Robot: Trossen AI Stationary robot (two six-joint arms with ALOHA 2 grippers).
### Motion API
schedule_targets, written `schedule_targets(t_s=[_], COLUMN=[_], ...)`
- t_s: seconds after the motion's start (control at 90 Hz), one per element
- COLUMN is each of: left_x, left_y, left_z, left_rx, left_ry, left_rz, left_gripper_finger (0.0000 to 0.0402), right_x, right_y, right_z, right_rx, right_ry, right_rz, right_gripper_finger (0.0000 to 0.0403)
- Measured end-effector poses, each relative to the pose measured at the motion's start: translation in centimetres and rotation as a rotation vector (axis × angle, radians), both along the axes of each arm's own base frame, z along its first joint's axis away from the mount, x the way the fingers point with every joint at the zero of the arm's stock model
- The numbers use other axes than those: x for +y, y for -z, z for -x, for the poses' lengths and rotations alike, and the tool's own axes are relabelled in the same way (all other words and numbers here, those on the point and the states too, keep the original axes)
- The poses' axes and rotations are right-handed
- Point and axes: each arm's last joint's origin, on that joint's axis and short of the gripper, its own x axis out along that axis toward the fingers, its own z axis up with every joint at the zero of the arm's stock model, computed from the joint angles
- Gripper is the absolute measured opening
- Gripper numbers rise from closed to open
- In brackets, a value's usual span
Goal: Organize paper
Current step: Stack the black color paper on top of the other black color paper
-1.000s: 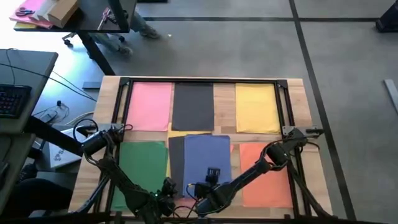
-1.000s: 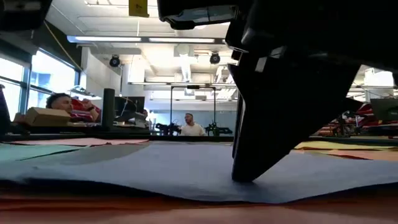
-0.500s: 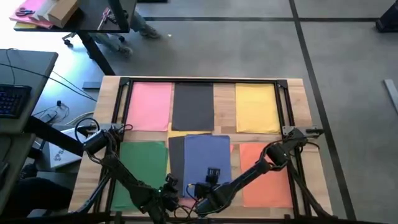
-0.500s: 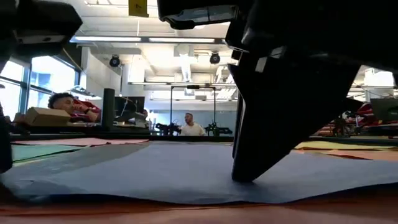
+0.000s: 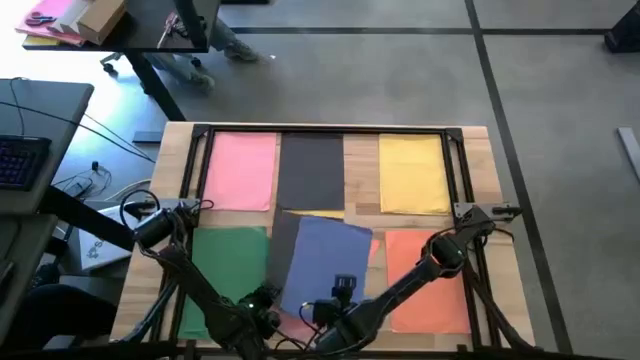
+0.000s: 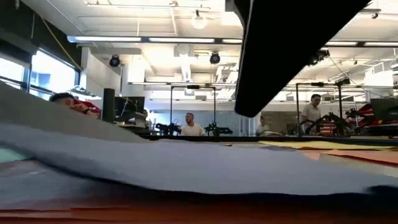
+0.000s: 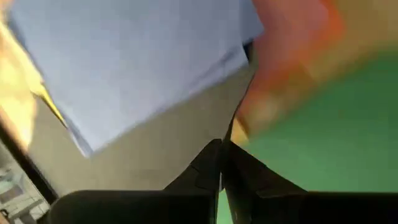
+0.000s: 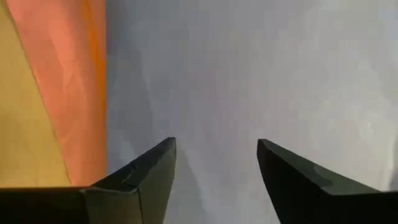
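The blue sheet (image 5: pixel 325 262) lies askew on the near-centre stack, apparently for squaring up. Over its near edge the right gripper (image 8: pixel 214 163) is held with fingers apart. The left gripper (image 7: pixel 222 163), fingers together, touches the grey sheet (image 7: pixel 149 146).

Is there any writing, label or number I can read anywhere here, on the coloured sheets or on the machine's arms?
No text can be read in any view.
The pink sheet, dark grey sheet, yellow sheet, green sheet, blue sheet and orange sheet are plain, with no print.
A yellow tag hung near the ceiling in the earlier low views; any marking on it was too small to read.
The arms show no legible label.
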Motion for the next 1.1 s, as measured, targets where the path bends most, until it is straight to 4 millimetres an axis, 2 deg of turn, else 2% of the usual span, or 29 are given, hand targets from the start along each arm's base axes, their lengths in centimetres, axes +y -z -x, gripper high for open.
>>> schedule_targets(t_s=[0.2,0.3,0.411,0.567,0.844,1.1], left_x=[-0.2,0.3,0.9,3.1,9.7,17.7], left_y=[-2.6,-4.1,-5.7,-9.5,-17.7,-23.7], left_z=[0.0,0.3,0.3,0.5,3.0,6.3], left_rx=[0.026,0.034,-0.049,-0.199,-0.521,-0.928], left_ry=[0.000,-0.027,-0.052,-0.146,-0.347,-0.599], left_rz=[-0.021,-0.089,-0.078,-0.019,0.139,0.150], left_gripper_finger=[0.0000,0.0000,0.0000,0.0000,0.0000,0.0000], right_x=[-0.3,-0.3,-0.2,0.6,1.1,1.0], right_y=[2.5,3.5,3.9,4.0,4.0,4.0], right_z=[-0.3,-0.4,-0.1,0.5,0.7,0.5], right_rx=[-0.016,-0.017,-0.009,-0.002,-0.024,-0.030], right_ry=[0.019,0.015,0.025,0.023,0.029,0.014], right_rz=[-0.009,-0.041,-0.071,-0.084,-0.089,-0.082], right_gripper_finger=[0.0226,0.0223,0.0221,0.0220,0.0220,0.0220])
